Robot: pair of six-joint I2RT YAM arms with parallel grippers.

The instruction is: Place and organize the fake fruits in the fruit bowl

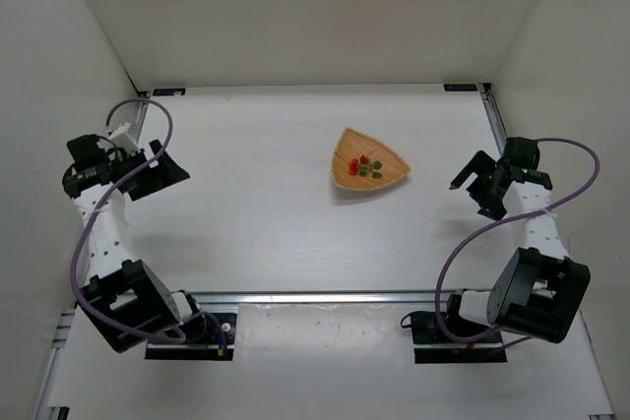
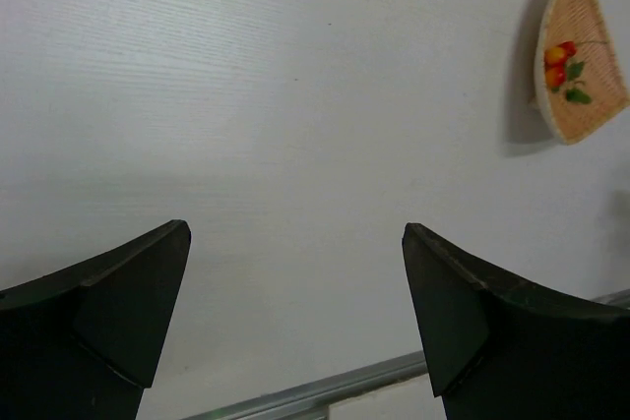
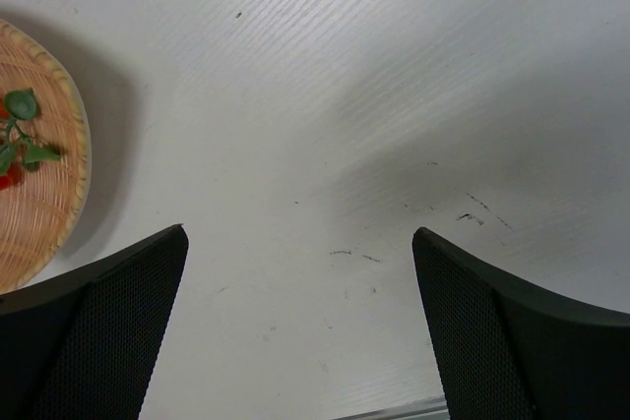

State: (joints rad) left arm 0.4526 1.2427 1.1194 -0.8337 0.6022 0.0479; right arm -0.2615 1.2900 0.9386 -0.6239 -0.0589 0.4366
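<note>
left tool (image 1: 169,166) (image 2: 295,231): released, jaws spread wide with nothing between them; over bare counter (image 1: 256,194) at the left side, well apart from the bowl.
right tool (image 1: 472,194) (image 3: 300,233): released, jaws wide apart and nothing held; over the counter at the right side, near the bowl but not touching it.
fruit bowl (image 1: 392,166) (image 2: 591,27) (image 3: 39,223): flat on the counter, right of centre; cut off by the frame edge in both wrist views.
fake fruits (image 1: 365,166) (image 2: 559,64) (image 3: 20,135): red and orange pieces with green leaves, clustered inside the bowl near its middle; exact count cannot be told.
</note>
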